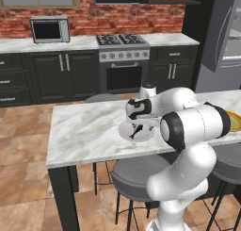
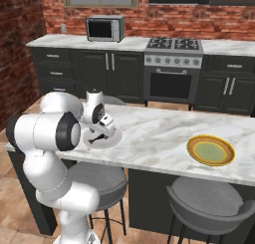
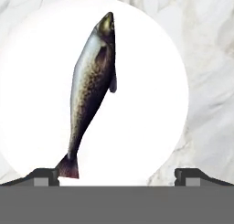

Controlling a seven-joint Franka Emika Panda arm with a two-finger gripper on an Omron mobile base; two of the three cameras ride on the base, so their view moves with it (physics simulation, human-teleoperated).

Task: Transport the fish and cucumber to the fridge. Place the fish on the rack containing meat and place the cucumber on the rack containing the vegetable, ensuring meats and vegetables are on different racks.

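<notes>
Dark grey, the fish (image 3: 91, 95) lies on a white plate (image 3: 151, 127); the gripper (image 3: 116, 175) hangs above, jaws wide and empty. The fish hasn't reached the fridge (image 1: 221, 41) yet.

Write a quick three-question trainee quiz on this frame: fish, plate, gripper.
1. True or false: the fish lies on a white plate.
2. The gripper is: A) shut on the fish, B) open above the plate, C) over the yellow dish.
3. Fill in: the plate sits on the marble ___.

Key: 1 true; 2 B; 3 counter.
</notes>
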